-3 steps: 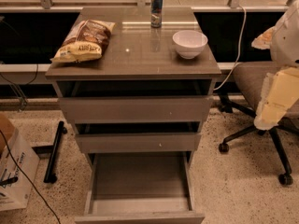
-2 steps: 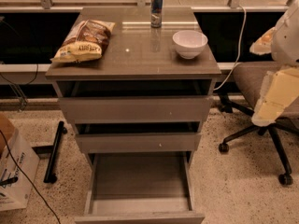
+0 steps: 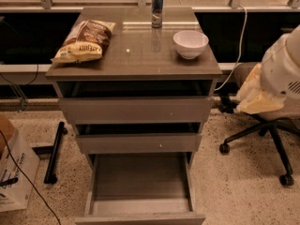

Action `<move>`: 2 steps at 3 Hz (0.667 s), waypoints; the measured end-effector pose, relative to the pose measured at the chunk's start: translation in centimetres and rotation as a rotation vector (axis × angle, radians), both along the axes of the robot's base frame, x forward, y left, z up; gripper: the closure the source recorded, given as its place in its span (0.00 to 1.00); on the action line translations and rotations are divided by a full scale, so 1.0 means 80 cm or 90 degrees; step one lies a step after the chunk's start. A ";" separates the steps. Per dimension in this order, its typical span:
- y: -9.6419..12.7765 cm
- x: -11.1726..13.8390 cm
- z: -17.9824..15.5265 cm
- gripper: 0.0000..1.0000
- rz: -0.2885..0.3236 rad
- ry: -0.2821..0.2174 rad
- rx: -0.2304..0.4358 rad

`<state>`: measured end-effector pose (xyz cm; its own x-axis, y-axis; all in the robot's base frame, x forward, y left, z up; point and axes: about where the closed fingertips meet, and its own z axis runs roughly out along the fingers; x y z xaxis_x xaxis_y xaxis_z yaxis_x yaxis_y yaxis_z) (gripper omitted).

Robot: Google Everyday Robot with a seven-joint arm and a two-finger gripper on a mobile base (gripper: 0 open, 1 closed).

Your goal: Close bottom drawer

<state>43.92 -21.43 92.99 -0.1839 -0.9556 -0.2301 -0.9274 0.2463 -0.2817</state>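
Terrazzo floor; bottom drawer (image 3: 140, 182) stands open. Gripper (image 3: 255, 100) right of cabinet (image 3: 136, 109), partly open and closing, empty. Approach pending: reach drawer front, push inward.

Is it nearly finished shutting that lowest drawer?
Nothing looks done yet: the bottom drawer is pulled far out, its bare tray exposed. In hand: the claw hangs off to the right, beside the office chair, touching no part of the cabinet. Left: reach the drawer's front panel and push it fully in.
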 end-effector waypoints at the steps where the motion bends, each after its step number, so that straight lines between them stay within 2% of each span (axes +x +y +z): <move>1: -0.007 0.000 -0.049 0.91 -0.005 -0.002 0.006; 2: -0.019 0.000 -0.114 1.00 -0.013 0.004 0.019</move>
